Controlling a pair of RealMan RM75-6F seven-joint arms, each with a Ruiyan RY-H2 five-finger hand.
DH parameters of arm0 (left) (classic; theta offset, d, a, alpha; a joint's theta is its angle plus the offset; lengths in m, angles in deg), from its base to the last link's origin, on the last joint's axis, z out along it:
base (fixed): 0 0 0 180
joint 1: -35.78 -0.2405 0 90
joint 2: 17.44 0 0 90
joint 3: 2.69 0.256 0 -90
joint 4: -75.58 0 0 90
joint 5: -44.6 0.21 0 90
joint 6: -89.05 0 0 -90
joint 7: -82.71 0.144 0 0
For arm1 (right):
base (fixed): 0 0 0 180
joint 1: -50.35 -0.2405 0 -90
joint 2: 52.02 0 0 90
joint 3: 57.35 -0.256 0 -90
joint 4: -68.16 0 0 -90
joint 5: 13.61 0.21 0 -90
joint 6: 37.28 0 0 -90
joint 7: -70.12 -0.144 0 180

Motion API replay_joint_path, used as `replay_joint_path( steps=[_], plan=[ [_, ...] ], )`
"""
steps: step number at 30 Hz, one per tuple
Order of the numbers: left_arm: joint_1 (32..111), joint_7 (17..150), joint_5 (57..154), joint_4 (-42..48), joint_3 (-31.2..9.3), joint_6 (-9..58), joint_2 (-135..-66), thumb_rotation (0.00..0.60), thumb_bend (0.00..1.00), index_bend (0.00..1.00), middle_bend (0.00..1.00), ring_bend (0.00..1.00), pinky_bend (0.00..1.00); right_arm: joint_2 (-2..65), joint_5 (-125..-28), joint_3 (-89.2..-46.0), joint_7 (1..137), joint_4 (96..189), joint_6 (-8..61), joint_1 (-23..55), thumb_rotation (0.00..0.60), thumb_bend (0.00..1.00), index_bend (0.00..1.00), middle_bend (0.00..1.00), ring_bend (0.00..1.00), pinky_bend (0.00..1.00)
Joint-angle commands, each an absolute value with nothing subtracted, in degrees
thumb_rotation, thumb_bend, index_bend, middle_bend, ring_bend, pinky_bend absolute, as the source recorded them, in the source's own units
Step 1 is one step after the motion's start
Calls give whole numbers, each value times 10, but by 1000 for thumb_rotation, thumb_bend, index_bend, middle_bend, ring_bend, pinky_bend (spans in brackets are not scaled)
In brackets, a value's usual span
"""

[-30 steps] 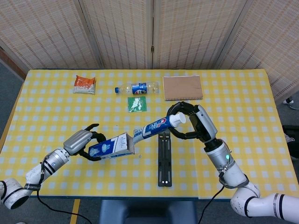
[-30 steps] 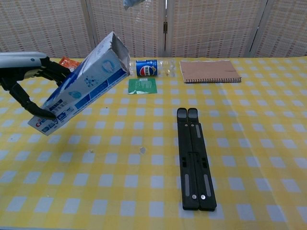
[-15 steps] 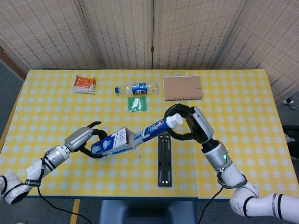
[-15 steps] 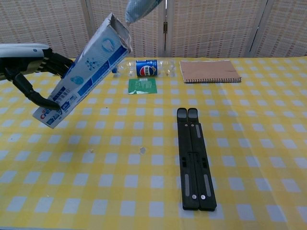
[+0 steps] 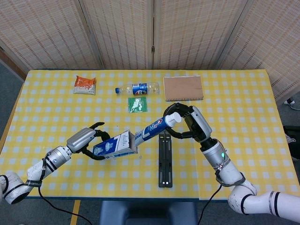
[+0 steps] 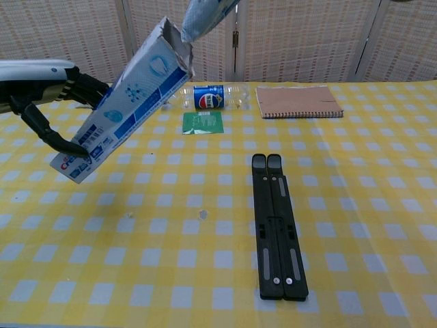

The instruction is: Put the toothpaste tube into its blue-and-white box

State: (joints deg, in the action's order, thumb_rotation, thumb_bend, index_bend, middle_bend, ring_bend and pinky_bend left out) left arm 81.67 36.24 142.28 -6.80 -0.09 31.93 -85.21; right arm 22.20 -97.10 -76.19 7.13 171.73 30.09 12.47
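The toothpaste tube point(image 5: 154, 128) hangs in the air above the table, its capped end up in the fingers of the right hand point(image 5: 183, 123) and its flat tail end down at the open mouth of the box point(image 5: 113, 144). Whether the tail has gone inside the opening cannot be told from the head view; the chest view shows only the tube's lower tip point(image 6: 205, 15) at the top edge of the picture, just touching the torn flap at the mouth of the box point(image 6: 126, 108), and it does not show the right hand at all. The right hand's fingers curl around the tube just below its white cap, holding it. The left hand point(image 5: 87, 140) holds the box at its closed end, with dark fingers point(image 6: 63, 143) wrapped under and over it; the chest view shows the box tilted steeply, mouth up and away from those fingers. Below the right hand's fingers a black folding stand point(image 5: 164, 159) lies flat on the yellow checked table point(image 5: 243, 103). Beyond both hands, toward the screen, lie a plastic bottle point(image 5: 137, 88), a small green packet point(image 5: 138, 104), a brown notebook point(image 5: 183, 87) and an orange snack bag point(image 5: 85, 85).
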Motion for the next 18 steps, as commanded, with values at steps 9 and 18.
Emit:
replay_joint_path(
  steps=[9,18],
  plan=[
    [829,372,1414,-73,-3,330,-855,600,202,457,591,431,0,225,-974,-762,54,1720,293,119,600,337,731,588,547,441],
    [834,358,1410,-61,-1,336,-862,600,202,457,591,431,0,216,-982,-759,47,1727,295,121,600,337,732,588,543,441]
  ],
)
